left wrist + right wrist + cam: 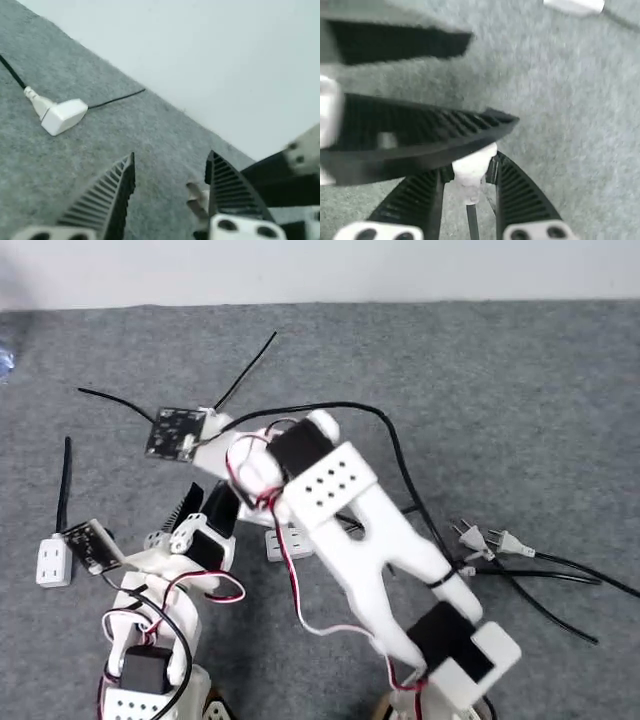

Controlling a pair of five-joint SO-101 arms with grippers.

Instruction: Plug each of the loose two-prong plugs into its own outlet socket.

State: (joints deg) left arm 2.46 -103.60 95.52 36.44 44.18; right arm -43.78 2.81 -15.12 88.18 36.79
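My right gripper (468, 167) is shut on a white two-prong plug (469, 182) whose black cord trails back between the fingers. Just beyond it are the black ribbed fingers (420, 135) of my left gripper. My left gripper (171, 157) is open over the grey carpet, and the same plug (197, 197) sits close beside one of its fingers. In the high view both arms meet at centre left, with the left gripper (195, 502) there. A white outlet socket (52, 560) lies at the far left. Two loose plugs (468, 533) (505, 540) lie at the right.
A second white socket piece (288, 542) lies partly under the right arm. A white block on a black cord (62, 116) rests on the carpet farther off. Black cords (540, 585) trail across the right side. A white wall edges the far side.
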